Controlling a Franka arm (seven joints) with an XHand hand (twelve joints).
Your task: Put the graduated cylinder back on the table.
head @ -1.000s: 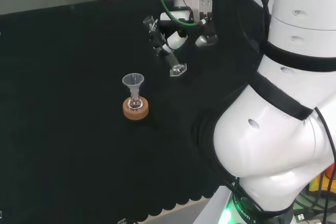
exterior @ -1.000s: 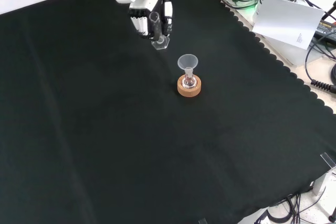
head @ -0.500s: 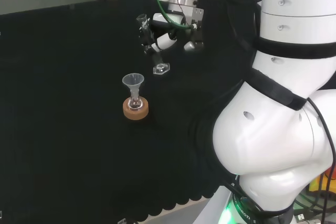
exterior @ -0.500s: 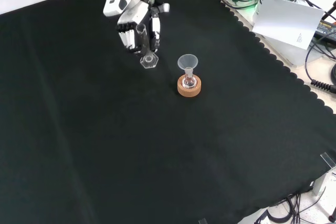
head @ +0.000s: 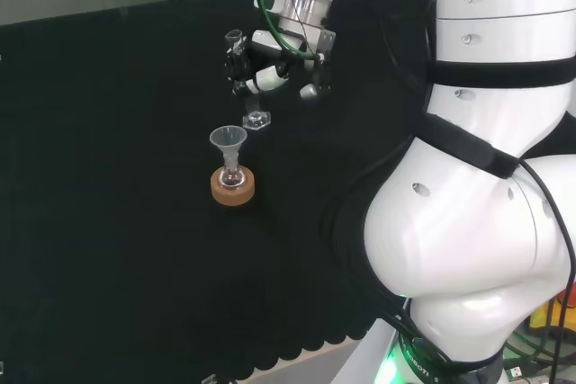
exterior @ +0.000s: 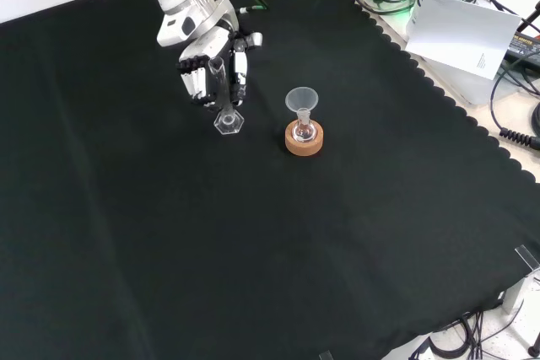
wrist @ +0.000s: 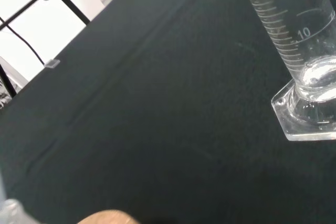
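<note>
One glass graduated cylinder (exterior: 221, 94) is in play, held by the hand (exterior: 207, 69), whose fingers are curled round the upper part of the tube. In the front view the cylinder hangs nearly upright, its hexagonal foot (exterior: 229, 122) in the air over the black cloth (exterior: 253, 250), to the left of a cork ring (exterior: 304, 142) carrying a small flask with a funnel (exterior: 301, 99) in its neck. In the head view the foot (head: 258, 120) sits just beyond the funnel (head: 228, 138), apart from it. The wrist view shows the printed scale on the tube and the clear foot (wrist: 307, 121) still in the air above the cloth, by how much is hard to tell; it looks a shade tilted and is clearly short of contact.

My judgement: the piece is light, stiff, smooth and breakable, and tall for its narrow base, so it will tip easily if released off level. The mid-to-upper tube is a fair place to hold it, since that leaves the foot free to seat flat. The next move calls for squaring the foot to the cloth, lowering until it rests all round, then straightening the fingers without dragging the tube sideways toward the funnel
</note>
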